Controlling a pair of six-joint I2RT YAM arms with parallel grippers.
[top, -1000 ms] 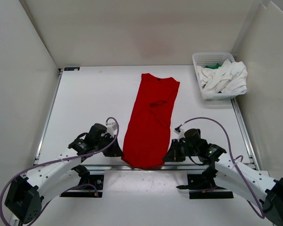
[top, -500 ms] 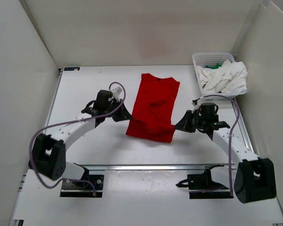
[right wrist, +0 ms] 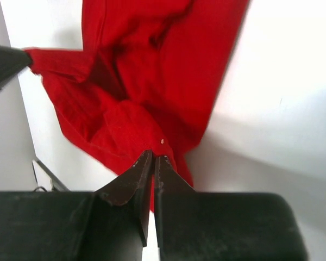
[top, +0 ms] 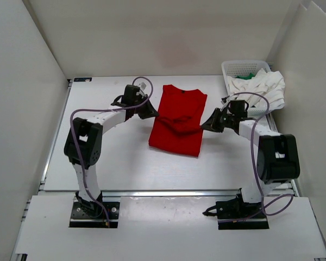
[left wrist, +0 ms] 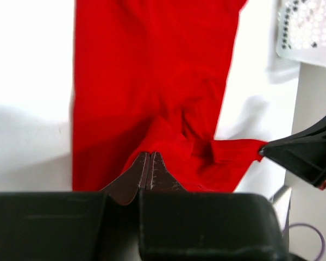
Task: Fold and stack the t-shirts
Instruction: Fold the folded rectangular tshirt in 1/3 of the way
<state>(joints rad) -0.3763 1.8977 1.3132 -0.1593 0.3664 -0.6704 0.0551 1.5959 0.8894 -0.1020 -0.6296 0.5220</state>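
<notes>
The hem of the red t-shirt (top: 176, 136) is pinched tight by the left gripper (top: 154, 114) and right gripper (top: 205, 128) at mid-frame. The collar lies just above, along the shirt's long axis.

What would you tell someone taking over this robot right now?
Left tool: shut on one corner of the red shirt.
Right tool: shut on the other corner.
Red shirt: on the table, near half lifted over the far half, fold not laid flat.
White shirt: bunched in the basket, green shirt mostly hidden beneath.
Done: nothing stacked.
Left: finish this fold, then fold and stack all three.
</notes>
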